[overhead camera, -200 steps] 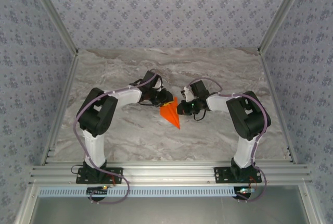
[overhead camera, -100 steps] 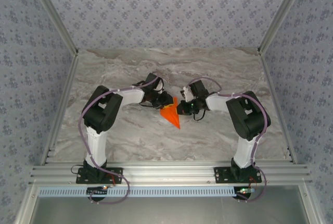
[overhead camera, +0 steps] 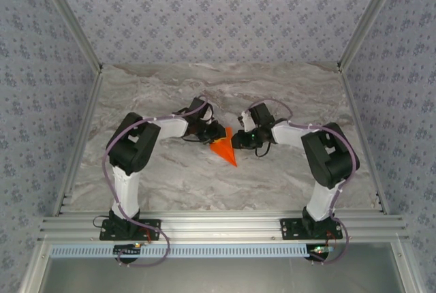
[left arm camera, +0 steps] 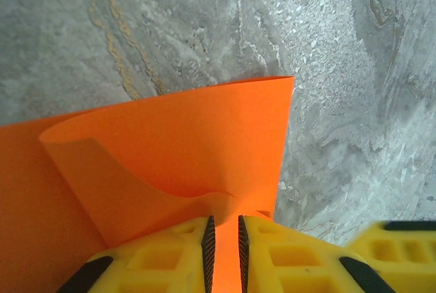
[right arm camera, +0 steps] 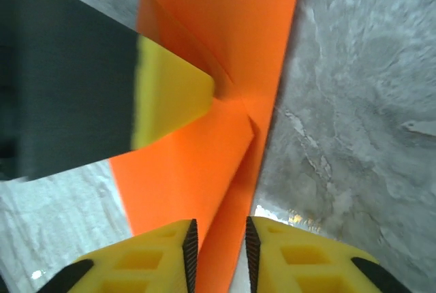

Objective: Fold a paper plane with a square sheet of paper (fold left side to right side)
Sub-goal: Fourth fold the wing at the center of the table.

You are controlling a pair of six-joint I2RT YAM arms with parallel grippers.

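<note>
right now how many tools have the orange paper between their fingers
At most 1. The left tool presses the paper plane down on the table. The right tool straddles the plane's right side with its jaws slightly apart, so its grip is unclear.

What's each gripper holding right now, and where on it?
Left gripper holds nothing; its fingertips press on top of the paper plane. Right gripper straddles its long edge; whether it grips cannot be told.

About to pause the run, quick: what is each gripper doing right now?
Left gripper: part open, pressing down on the paper plane.
Right gripper: jaws slightly apart around the paper plane; whether it grips cannot be told.
</note>
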